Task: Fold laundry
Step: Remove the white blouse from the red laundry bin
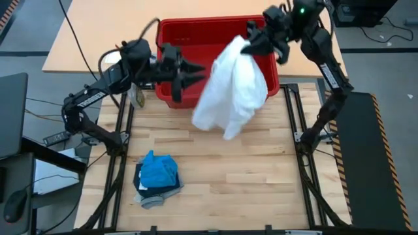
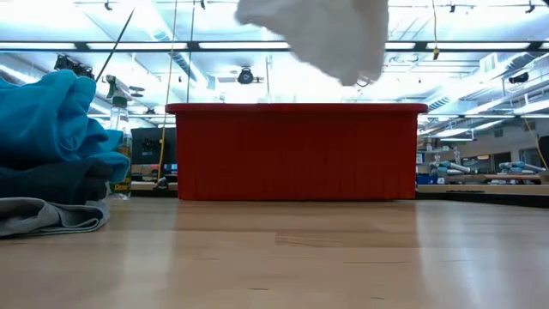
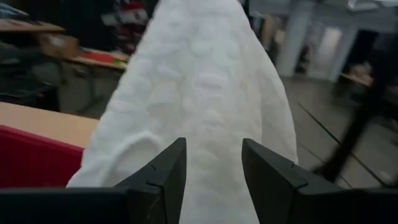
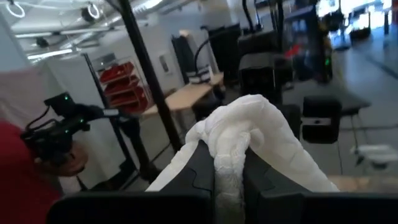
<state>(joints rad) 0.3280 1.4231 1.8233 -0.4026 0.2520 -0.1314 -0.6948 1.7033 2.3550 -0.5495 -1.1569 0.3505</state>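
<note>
Right hand [image 1: 251,44] pinches the white cloth [image 1: 234,88] aloft; left hand [image 1: 196,68], spread, should catch a hanging edge cleanly.

White, faintly quilted-looking cloth [image 1: 233,81]; solid red basket [image 1: 176,32] with fine vertical ribbing on its wall. Bright blue garment [image 1: 158,170] over navy [image 1: 140,179] over grey [image 1: 154,199], all plain. Pale wood table [image 1: 248,176] in plank strips, black arms, black grippers, left [image 1: 196,72] and right [image 1: 255,40].
</note>
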